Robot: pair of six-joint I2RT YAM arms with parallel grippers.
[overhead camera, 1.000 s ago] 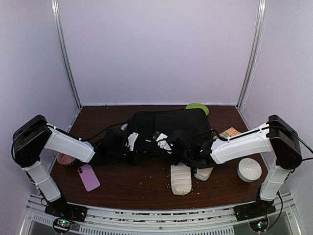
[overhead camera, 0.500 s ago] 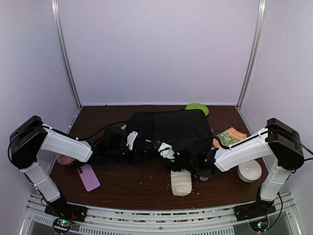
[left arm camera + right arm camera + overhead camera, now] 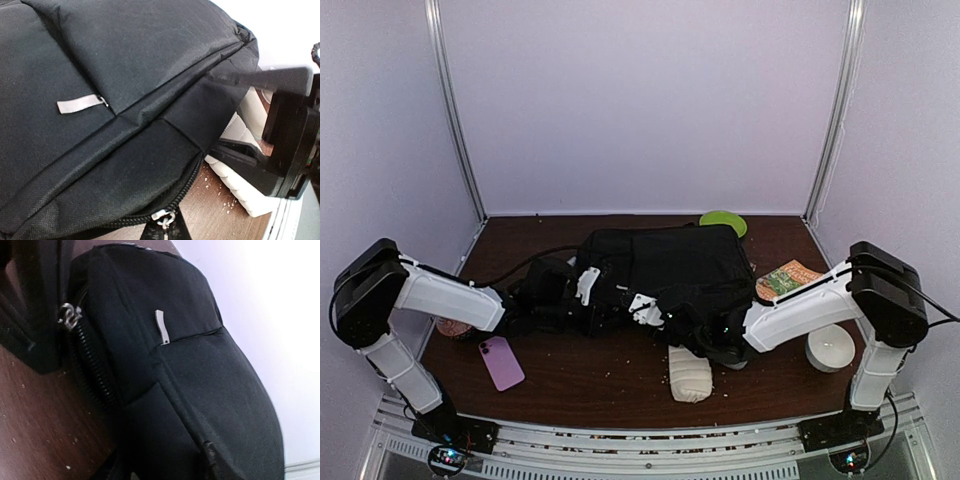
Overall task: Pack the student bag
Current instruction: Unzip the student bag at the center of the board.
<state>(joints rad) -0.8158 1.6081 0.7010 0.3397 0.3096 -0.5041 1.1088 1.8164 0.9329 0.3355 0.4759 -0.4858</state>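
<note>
Over the last second the right arm had swept leftward along the near side of the student bag [image 3: 670, 262], covering more of the white pouch [image 3: 689, 373] in front of it.

The bag lay at mid-table, flat, its long axis running left to right, its near edge facing the arm bases. Both arms reached inward to that edge, so the bag sat just beyond each wrist.

The right gripper [image 3: 660, 315] had its fingers spread. In the left wrist view one lay on top of the fabric and the other below the bag's end. Whether they pressed on the cloth could not be told.

The left gripper [image 3: 600, 298] was against the near-left part of the bag; its own fingers were barely in frame, so I could not tell their state.

The zipper pull [image 3: 162, 218] sat at the bottom edge of the left wrist view, nearer the left gripper than the right. Opening the zip would probably fall to the left arm, travelling along the bag's long axis.

The grey tag [image 3: 80, 104] lay on the top panel.
</note>
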